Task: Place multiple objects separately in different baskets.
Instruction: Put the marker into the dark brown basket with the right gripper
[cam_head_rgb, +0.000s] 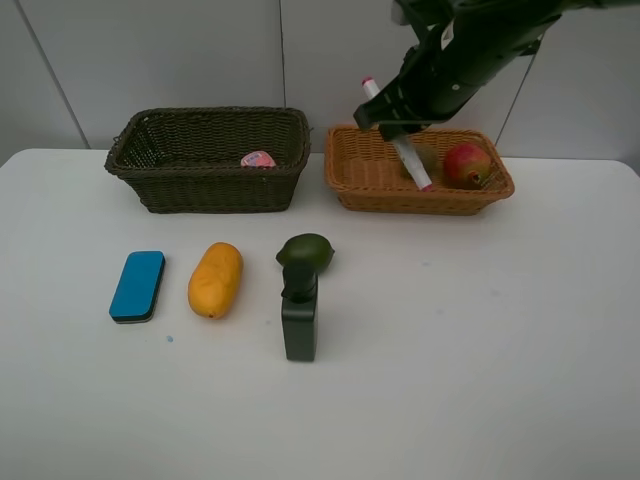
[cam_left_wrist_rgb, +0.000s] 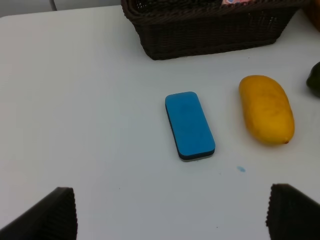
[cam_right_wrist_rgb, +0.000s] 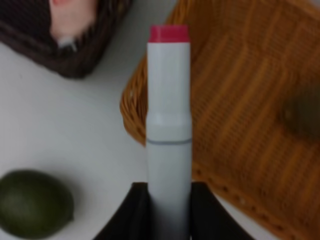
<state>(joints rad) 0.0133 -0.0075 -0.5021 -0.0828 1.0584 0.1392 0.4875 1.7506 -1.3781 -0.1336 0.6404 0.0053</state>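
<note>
At the table's (cam_head_rgb: 480, 350) far edge, above the orange-tan basket's (cam_head_rgb: 420, 203) left rim, your right gripper (cam_right_wrist_rgb: 169, 202) is clamped on the white-pink marker (cam_right_wrist_rgb: 169, 100), seemingly to drop it inside. Your left gripper (cam_left_wrist_rgb: 170, 215) hangs with its jaws apart over the blue eraser block (cam_left_wrist_rgb: 189, 125).

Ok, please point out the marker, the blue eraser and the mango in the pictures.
marker (cam_right_wrist_rgb: 169, 100), right wrist view, middle of its white barrel.
blue eraser (cam_left_wrist_rgb: 189, 125), left wrist view, middle of its top face.
mango (cam_head_rgb: 216, 279), exterior high view, middle of its skin.
</note>
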